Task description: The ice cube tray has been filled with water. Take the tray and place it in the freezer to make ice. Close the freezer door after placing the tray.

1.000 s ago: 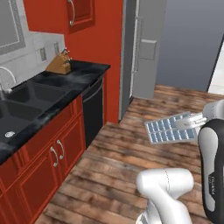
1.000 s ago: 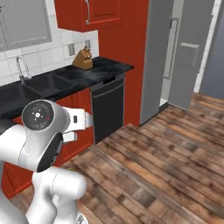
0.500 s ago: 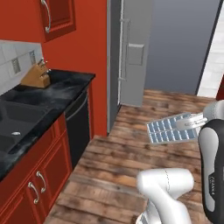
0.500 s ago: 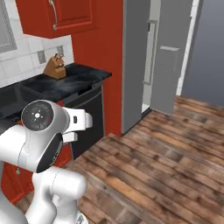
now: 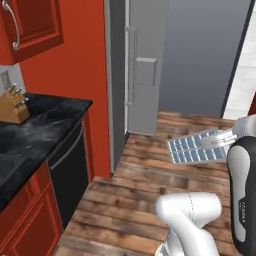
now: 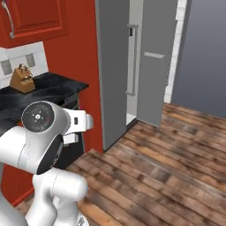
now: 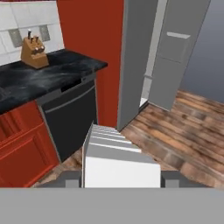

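We see the flat pale grey ice cube tray (image 5: 196,149) with light-blue cells clamped at its near end in our hand (image 5: 226,140), jutting forward on its side above the wooden plank floor (image 5: 145,200). Ahead, the tall grey freezer door (image 5: 145,67) with its vertical bar handle stands open. To the left, a black stone surface (image 5: 40,125) carries a wooden knife block (image 5: 12,106) among red cabinets (image 5: 30,27).

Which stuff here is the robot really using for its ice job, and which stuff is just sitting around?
For the job:
- ice cube tray, held in the shut gripper
- water in its cells
- freezer door, standing open
- freezer behind it

Just sitting around:
- knife block
- black counter
- dishwasher
- red cabinets
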